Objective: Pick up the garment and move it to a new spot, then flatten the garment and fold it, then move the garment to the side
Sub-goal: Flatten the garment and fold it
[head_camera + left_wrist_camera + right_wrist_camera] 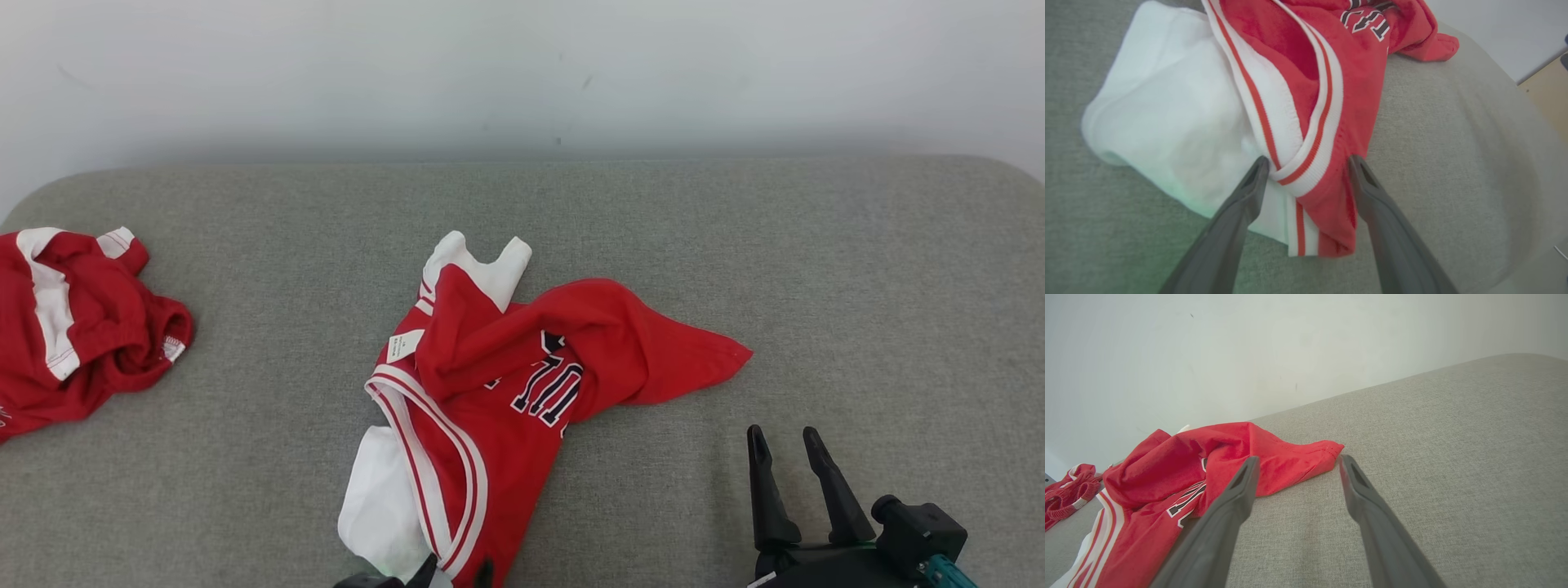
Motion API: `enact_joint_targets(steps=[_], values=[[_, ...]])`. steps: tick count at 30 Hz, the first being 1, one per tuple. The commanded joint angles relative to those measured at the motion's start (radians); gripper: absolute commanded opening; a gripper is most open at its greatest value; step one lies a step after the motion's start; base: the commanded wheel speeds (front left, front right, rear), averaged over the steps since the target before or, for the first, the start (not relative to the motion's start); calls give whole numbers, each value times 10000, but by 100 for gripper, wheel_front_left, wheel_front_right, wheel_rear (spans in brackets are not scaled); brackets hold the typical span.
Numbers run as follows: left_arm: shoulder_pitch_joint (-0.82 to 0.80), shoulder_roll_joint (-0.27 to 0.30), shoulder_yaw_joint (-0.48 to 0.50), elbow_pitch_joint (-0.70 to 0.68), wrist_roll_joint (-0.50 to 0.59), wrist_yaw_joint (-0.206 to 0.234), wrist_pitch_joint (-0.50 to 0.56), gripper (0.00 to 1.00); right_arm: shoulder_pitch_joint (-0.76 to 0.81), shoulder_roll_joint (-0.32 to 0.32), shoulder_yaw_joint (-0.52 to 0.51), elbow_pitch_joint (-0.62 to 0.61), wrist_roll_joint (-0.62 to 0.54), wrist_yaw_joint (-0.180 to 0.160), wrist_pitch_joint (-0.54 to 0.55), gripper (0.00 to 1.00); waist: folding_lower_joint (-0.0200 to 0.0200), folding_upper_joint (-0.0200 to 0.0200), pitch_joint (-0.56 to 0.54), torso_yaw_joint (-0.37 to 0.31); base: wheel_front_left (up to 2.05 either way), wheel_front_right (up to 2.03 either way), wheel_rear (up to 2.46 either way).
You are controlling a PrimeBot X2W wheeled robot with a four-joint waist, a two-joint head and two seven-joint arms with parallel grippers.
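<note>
Red jersey cloth with white trim and a dark number, the garment (490, 384) lies crumpled near the middle of the grey fabric-covered desk (857, 286). Its long axis runs from the near edge away toward the wall (522, 73), with two white straps (482, 257) at the far end. One red corner (735, 353) is flung out to the robot's right.

The left hand (1308, 159) is plainly the nearer. It sits at the garment's near end with both fingers spread wide, straddling the striped hem (1306, 163) and clamping nothing. A white panel (1167, 110) lies just to the left of that hem. The cloth already sits between the fingers, so a grasp here looks to need only a closing.

The right hand (782, 433) is also wide open and empty. It hovers over bare desk on the near side of the red corner and apart from it. Its wrist view shows that corner just ahead of its fingertips, so it would have to reach forward and slightly left.

A second red and white garment (73, 327) is heaped at the far left edge, well apart. Nothing stands between either hand and the jersey
</note>
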Motion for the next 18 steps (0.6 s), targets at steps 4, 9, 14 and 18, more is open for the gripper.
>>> enact_joint_targets(steps=[4, 9, 14, 18], values=[[-195, -82, -137, 368, -54, -136, 38, 100, -51, 7, -29, 2, 15, -20, -20, 100, 0, 0, 13, -48, 0, 0, 0], [-482, -142, -159, 328, 37, -230, -389, 0, -17, 6, -42, -23, 20, -20, -22, 100, 0, 0, -16, -46, 0, 0, 0], [-640, 0, -358, -439, 432, -245, -615, 0, 134, 7, -125, -48, 36, -20, -22, 100, 0, 0, -114, 79, 0, 0, 0], [-727, 105, -695, -1913, 648, -216, -226, 0, 227, 6, -121, -16, 124, -20, -22, 100, 0, 0, -241, 216, 0, 0, 0]])
